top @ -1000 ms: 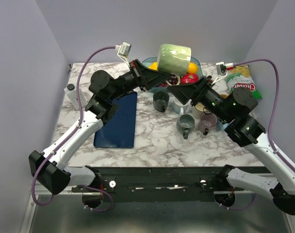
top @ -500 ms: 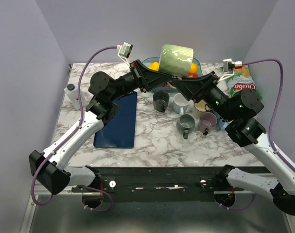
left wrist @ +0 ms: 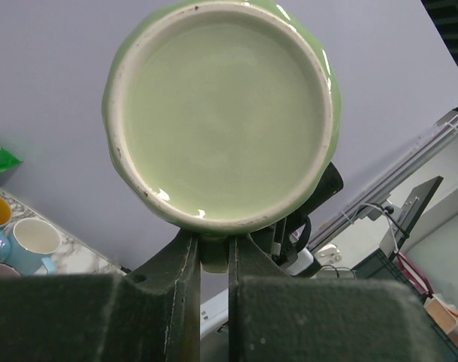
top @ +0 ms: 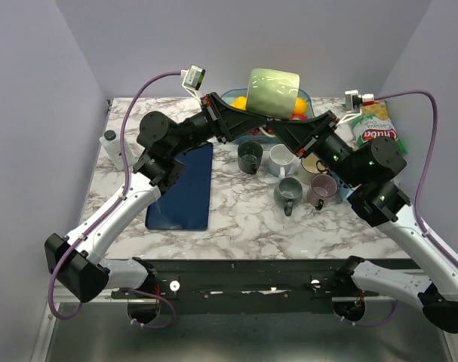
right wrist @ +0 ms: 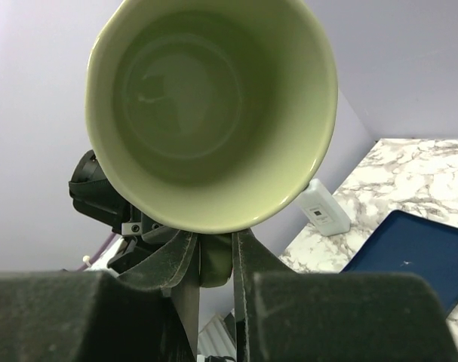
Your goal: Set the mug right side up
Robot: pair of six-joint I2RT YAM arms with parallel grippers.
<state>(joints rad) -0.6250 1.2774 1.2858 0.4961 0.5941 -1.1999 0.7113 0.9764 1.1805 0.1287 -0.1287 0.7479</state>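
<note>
The pale green mug hangs in the air above the back of the table, tilted on its side. Both grippers are shut on its handle from below. In the left wrist view I see the mug's flat base, with the handle pinched in my left gripper. The right wrist view looks straight into the mug's open mouth, and my right gripper clamps the same handle. From above, the left gripper and right gripper meet under the mug.
Under the mug stands a teal bowl of fruit. Several small mugs stand mid-table, among them a dark one, a white one and a grey one. A dark blue tray lies left, a snack bag back right.
My right gripper rose up to the mug and closed on its handle. The left gripper and the mug have stayed nearly still.
</note>
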